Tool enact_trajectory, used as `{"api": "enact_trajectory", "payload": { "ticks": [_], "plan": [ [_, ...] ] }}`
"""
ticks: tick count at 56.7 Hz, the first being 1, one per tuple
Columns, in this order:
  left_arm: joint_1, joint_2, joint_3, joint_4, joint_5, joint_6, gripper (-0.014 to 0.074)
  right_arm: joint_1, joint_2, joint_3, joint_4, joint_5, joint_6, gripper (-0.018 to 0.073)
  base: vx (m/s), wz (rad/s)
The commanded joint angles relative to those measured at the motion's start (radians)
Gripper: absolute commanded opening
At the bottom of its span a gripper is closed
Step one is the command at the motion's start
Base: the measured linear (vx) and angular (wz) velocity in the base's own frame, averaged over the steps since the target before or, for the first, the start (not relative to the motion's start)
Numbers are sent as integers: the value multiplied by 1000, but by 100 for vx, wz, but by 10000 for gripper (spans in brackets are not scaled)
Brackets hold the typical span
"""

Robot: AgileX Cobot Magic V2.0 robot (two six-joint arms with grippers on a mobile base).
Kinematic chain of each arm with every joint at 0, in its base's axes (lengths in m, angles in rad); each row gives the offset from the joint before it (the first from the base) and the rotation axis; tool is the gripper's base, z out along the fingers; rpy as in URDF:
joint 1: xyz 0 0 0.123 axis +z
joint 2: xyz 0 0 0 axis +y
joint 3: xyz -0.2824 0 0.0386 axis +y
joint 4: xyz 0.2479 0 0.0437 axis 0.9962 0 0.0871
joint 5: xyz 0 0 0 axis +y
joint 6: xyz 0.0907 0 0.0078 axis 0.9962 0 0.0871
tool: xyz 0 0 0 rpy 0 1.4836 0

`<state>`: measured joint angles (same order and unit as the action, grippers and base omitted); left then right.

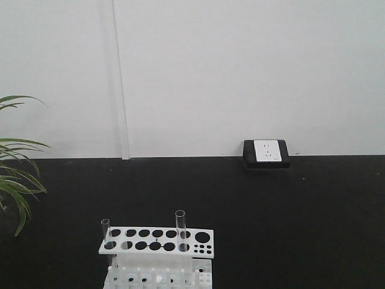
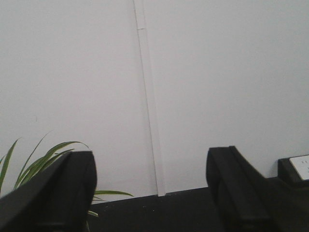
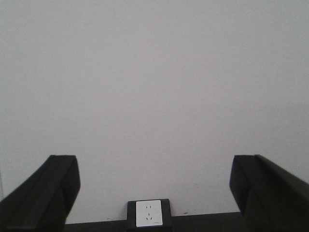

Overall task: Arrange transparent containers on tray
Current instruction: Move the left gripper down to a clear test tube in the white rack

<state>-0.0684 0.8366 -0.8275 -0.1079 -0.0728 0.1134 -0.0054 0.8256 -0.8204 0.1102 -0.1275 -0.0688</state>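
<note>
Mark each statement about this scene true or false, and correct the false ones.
1. Two clear glass test tubes stand upright in the white plastic rack with round holes. True.
2. The green leafy plant is on the front view's right. False: it is on the left.
3. The left gripper and right gripper are both open. True.
4. The right gripper holds a tube. False: nothing lies between its fingers.

The front view looks level across the black bench [image 1: 271,211] toward the white wall [image 1: 240,72]. Each wrist view faces that wall from low down, framed by the left claw [image 2: 149,193] or right claw [image 3: 154,193]. All three share the socket box [image 1: 266,153]; front and left share the plant [image 1: 15,174].
</note>
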Motion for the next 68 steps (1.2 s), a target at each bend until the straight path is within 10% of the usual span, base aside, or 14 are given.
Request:
{"api": "enact_trajectory", "payload": {
  "ticks": [1, 22, 40, 68],
  "plan": [
    [-1, -9, -33, -7, -91, -24, 556, 28, 15, -36, -17, -78, 11, 676, 0, 0],
    [-125, -41, 247, -2, -167, -7, 439, 310, 55, 114, -195, -175, -34, 550, 0, 0],
    [-143, 23, 556, 12, -453, -26, 407, 320, 66, 448, -197, -508, 69, 549, 0, 0],
    [-143, 573, 391, 332, -745, -357, 526, 318, 198, 472, -197, -692, 69, 547, 0, 0]
  ]
}}
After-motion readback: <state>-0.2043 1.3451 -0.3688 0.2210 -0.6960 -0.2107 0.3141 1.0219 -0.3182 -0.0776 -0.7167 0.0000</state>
